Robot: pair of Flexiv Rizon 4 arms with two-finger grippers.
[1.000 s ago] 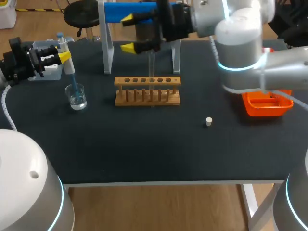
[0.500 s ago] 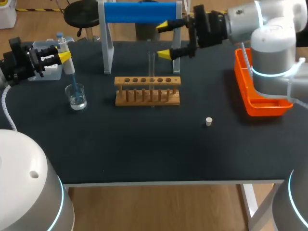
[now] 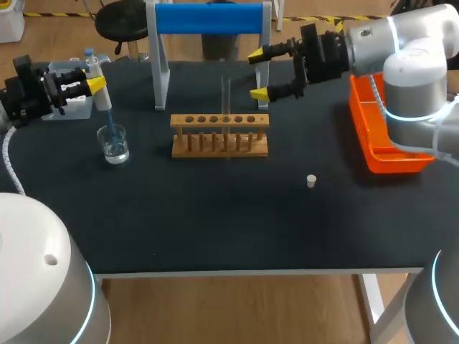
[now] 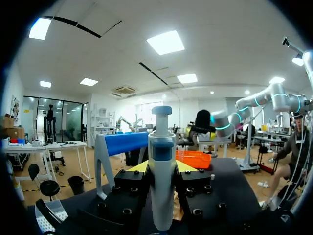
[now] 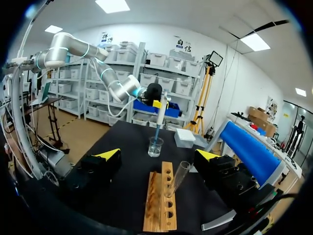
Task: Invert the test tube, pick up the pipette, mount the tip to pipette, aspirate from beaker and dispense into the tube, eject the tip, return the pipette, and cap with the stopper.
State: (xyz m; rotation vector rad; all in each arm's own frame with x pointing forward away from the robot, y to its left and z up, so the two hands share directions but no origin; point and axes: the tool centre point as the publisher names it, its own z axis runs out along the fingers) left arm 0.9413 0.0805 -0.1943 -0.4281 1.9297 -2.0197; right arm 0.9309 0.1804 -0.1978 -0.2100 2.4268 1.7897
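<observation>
The test tube [image 3: 226, 97] stands in the wooden rack [image 3: 219, 136] at the middle of the head view, open end up. In the right wrist view it rises from the rack [image 5: 160, 205] ahead of the right gripper [image 5: 158, 155], in line with the gap between the fingers and touching neither.

Compared with a second ago, the right gripper [image 3: 258, 74] has drawn back from above the rack towards the right of the frame. Its fingers are spread wide with nothing between them. The tube and rack have not moved.

The left gripper [image 3: 95, 83], at the upper left, is unchanged. It pinches the pipette [image 3: 98, 84], whose blue lower end dips into the beaker [image 3: 113, 143]. In the left wrist view the pipette [image 4: 161, 169] stands upright between the fingers of the left gripper [image 4: 162, 167], gripped from both sides.

Counted on the table:
- one test tube
- one rack
- one pipette
- one beaker
- one white stopper [image 3: 310, 180], lying alone to the lower right of the rack
- one orange tray [image 3: 391, 163] at the right edge
- one stand with a blue roller [image 3: 208, 18] behind the rack
</observation>
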